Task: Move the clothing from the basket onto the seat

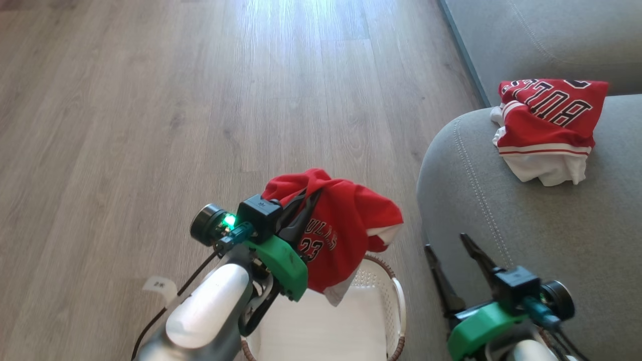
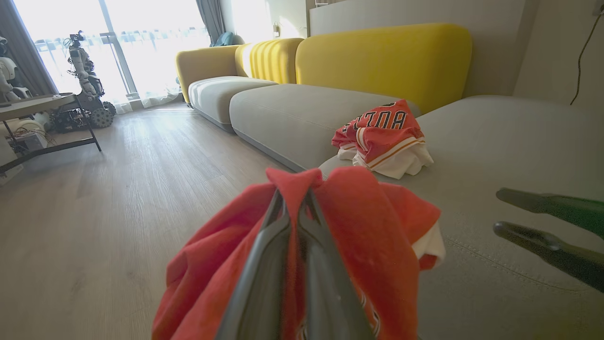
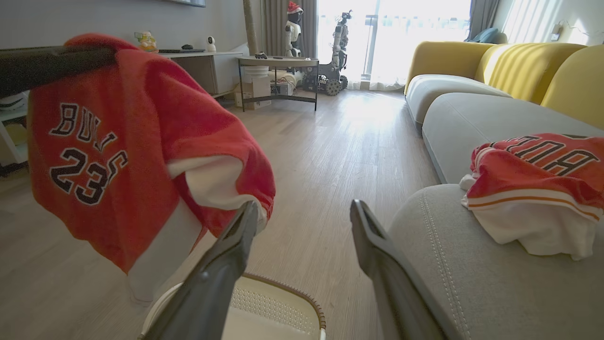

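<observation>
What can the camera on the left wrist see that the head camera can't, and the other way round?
Left wrist camera: yellow sofa backs, a bright window, a table and another robot near it.
Head camera: the white basket below the lifted jersey, and the number 23 on it.
Both: the left tool shut on that jersey, a second jersey lying on the grey seat, the open right tool, and the wooden floor.

A jersey (image 1: 346, 225) is hanging from the left hand (image 1: 312, 194), above the basket (image 1: 398, 301), which is sitting on the floor (image 1: 150, 100) just left of the seat (image 1: 501, 210). A second jersey (image 1: 546, 125) is lying on the seat, beyond the right hand (image 1: 445, 241).
</observation>
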You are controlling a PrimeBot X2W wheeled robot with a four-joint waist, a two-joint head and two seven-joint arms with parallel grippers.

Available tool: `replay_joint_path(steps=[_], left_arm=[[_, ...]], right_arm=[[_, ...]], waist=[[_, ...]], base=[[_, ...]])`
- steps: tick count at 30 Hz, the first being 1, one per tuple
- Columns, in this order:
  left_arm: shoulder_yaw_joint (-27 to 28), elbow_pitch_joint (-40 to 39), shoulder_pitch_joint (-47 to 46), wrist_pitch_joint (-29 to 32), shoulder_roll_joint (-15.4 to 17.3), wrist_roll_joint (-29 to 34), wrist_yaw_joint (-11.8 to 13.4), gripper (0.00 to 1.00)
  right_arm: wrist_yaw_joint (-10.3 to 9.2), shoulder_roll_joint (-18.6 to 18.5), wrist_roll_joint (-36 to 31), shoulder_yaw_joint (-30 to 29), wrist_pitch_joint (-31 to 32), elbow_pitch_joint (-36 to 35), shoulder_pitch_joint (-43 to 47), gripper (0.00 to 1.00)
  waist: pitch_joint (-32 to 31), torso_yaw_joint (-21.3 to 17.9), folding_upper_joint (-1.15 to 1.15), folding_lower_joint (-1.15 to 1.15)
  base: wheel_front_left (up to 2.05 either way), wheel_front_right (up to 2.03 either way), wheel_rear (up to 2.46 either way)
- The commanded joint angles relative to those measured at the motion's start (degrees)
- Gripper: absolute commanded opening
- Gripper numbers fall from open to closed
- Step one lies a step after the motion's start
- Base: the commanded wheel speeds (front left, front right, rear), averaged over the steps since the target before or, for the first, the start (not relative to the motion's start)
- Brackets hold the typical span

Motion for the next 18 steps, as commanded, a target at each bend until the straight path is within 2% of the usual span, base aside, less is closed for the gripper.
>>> replay_joint_path(steps=[1,8,18], left_arm=[[2.00,-2.90,-3.72,0.09,0.87,-0.27,0.29,0.00],[0.96,-5.78,-5.08,0.31,-0.14,-0.03,0.53,0.00],[-0.52,-8.34,-5.79,0.47,-0.65,0.24,0.45,0.00]], right_arm=[[-0.02,0.14,-1.97,2.31,0.23,-1.89,-3.47,1.00],[-0.02,0.14,-6.17,6.01,1.02,0.86,-8.83,1.00],[-0.02,-1.53,-6.17,12.62,0.19,7.78,-16.85,1.00]], waist=[[0.19,0.15,0.00,0.01],[0.77,0.46,0.00,0.01],[1.48,0.82,0.00,0.01]], base=[[0.00,0.00,0.00],[0.00,0.00,0.00],[0.00,0.00,0.00]])
